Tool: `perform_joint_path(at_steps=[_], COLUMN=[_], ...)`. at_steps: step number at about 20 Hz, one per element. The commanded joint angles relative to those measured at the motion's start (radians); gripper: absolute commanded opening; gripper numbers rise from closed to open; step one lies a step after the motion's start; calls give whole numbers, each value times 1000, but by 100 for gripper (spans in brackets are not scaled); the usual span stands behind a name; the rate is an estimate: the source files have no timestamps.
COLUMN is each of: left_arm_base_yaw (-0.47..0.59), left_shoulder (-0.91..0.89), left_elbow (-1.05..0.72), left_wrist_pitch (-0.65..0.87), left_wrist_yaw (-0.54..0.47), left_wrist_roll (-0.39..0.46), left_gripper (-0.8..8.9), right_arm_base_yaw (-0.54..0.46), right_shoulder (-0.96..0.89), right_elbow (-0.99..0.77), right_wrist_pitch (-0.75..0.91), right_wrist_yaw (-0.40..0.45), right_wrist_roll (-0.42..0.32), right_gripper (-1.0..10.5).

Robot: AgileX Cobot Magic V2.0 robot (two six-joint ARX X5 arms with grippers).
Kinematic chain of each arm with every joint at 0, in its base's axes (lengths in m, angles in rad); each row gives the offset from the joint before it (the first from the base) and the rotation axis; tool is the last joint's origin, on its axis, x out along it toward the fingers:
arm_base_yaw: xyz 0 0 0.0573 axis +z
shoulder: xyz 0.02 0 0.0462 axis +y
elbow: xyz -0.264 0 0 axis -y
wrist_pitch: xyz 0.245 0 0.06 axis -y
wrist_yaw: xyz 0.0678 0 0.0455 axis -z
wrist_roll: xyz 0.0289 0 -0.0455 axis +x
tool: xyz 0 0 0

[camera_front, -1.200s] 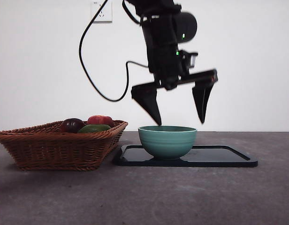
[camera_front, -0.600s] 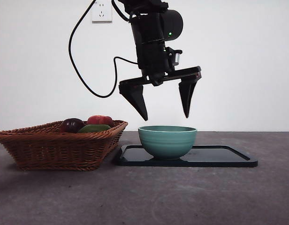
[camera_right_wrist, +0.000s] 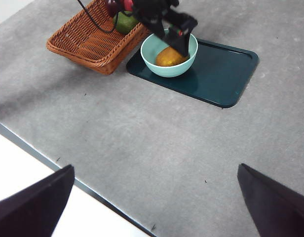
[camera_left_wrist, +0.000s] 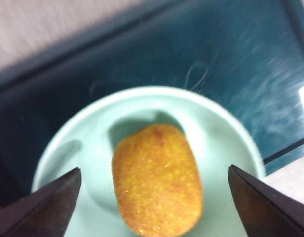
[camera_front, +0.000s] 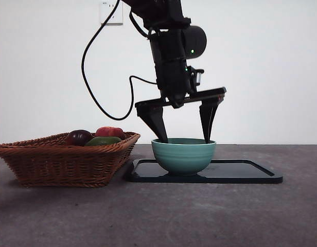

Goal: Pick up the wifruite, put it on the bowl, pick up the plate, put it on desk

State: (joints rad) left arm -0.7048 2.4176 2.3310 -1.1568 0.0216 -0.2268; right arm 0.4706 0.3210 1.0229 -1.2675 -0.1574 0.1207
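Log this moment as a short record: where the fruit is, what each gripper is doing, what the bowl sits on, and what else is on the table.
wifruite: lying in the bowl, free of both jaws
left gripper: open, tips at the bowl's rim, jaws either side of the fruit
right gripper: open, high over the bare desk, waiting
bowl's support: dark tray on the desk
wicker basket: beside the tray, holding purple, red and green fruit

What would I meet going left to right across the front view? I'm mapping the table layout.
Wicker basket holding a dark purple fruit, a green fruit and a red fruit → teal bowl with the left gripper over it → dark tray, its right end.
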Motion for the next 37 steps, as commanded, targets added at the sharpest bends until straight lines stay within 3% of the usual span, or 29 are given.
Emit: perform_joint_path(at_steps=[1, 6, 8, 13, 19, 24, 29, 32, 35, 37], left_arm_base_yaw=[-12, -12, -12, -13, -2, -3, -18, -25, -34, -39], left_shoulder=[56, 62, 65, 69, 69, 69, 64, 42, -8, -48], left_elbow=[26, 26, 26, 26, 113, 417, 662, 672, 631, 616], left_wrist_pitch=[-7, -9, -9, -6, -61, -294, -311, -332, -335, -336], left_wrist_yaw=[-6, -6, -6, -6, -5, -6, -2, 32, 166, 167], left_wrist_roll=[-6, -6, -5, 2, 5, 28, 5, 24, 26, 27], left_gripper=[459, 452, 351, 233, 249, 248, 247, 247, 247, 247], right_arm_base_yaw=[5, 5, 5, 5, 5, 5, 5, 5, 5, 5], right_shoulder=[2, 2, 2, 2, 2, 2, 2, 2, 2, 2], right_elbow=[10, 10, 10, 10, 10, 10, 10, 10, 11, 11], right_wrist_pitch=[10, 10, 10, 10, 10, 10, 10, 10, 10, 10], right_wrist_yaw=[1, 1, 2, 1, 1, 0, 0, 0, 0, 0], right_wrist_roll=[11, 10, 11, 11, 11, 11, 11, 11, 23, 29], right_gripper=[621, 621, 621, 621, 621, 621, 621, 621, 621, 621])
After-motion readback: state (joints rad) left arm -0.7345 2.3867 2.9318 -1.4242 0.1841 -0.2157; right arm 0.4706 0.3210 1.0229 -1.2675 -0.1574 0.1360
